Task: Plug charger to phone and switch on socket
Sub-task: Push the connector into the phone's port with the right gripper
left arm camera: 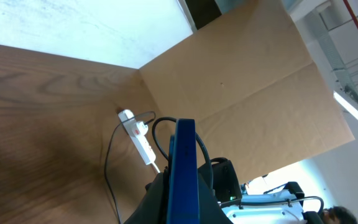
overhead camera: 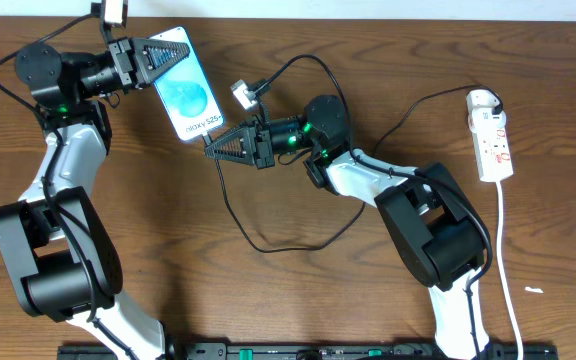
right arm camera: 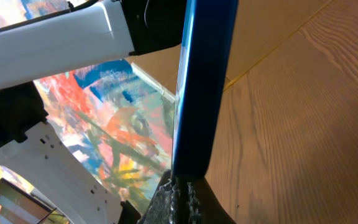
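**Phone gripped at its top end, cable plug at its lower end, power strip far to the right**

The left gripper [overhead camera: 178,48] was clamped on the top end of the phone [overhead camera: 186,100], which was held at about 11 o'clock above the wooden table [overhead camera: 388,40], its blue screen facing up. At the phone's 5 o'clock end the right gripper [overhead camera: 211,148] was clenched against the lower edge. The black cable [overhead camera: 240,218] led away from its tips, though the plug itself was hidden between the fingers [right arm camera: 179,198].

The cable dropped towards 6 o'clock, looped on the table and passed under the right arm. It then rose towards the power strip [overhead camera: 494,140] at 3 o'clock, well apart from the phone. The right arm lay between the two. The strip's white cord [overhead camera: 504,250] ran down towards 5 o'clock.
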